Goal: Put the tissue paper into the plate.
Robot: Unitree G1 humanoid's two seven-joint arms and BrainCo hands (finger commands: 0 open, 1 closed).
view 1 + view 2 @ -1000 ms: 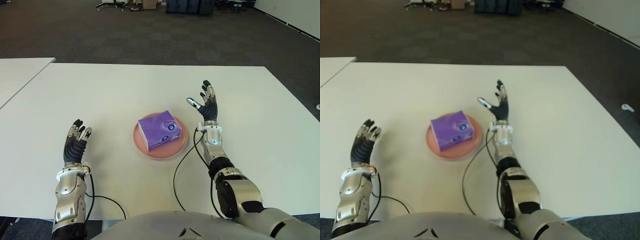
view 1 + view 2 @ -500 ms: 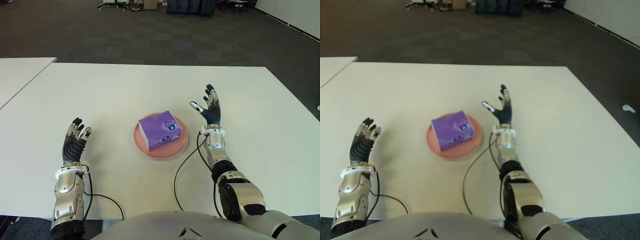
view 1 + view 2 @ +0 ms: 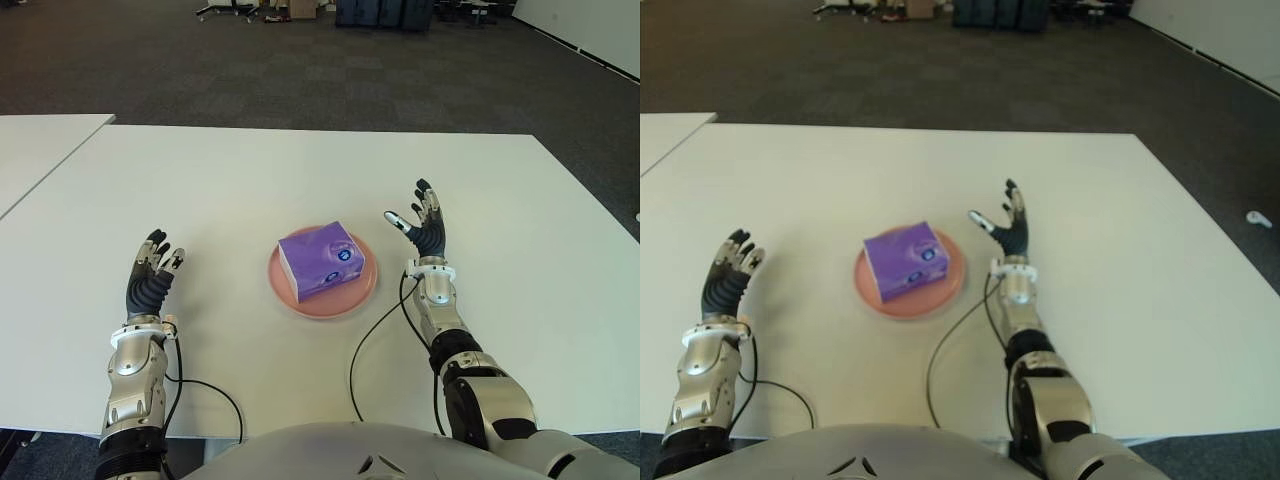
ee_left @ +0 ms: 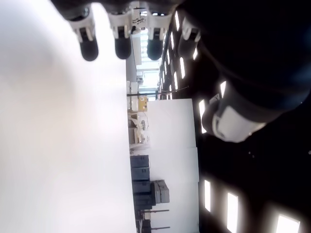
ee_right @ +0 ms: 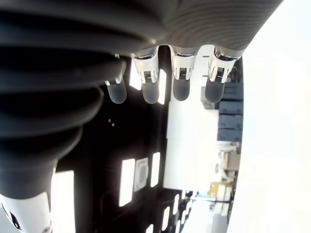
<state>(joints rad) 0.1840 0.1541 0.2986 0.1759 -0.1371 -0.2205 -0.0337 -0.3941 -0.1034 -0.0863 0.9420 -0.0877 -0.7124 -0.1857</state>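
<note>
The purple tissue pack [image 3: 321, 260] lies on the pink plate [image 3: 290, 296], near the middle of the white counter [image 3: 300, 170]. The right hand [image 3: 424, 225] stands just right of the plate, fingers spread, holding nothing. The left hand [image 3: 150, 280] shows well to the plate's left, also spread and empty. The wrist views confirm the straightened fingers [image 5: 150, 85] but show neither plate nor tissue; the eye views show both.

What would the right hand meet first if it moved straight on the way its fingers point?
Probably nothing near. The right hand, open beside the plate, points its fingers up and away from the robot, over the bare table. The tissue box lies to its left, off that line.
</note>
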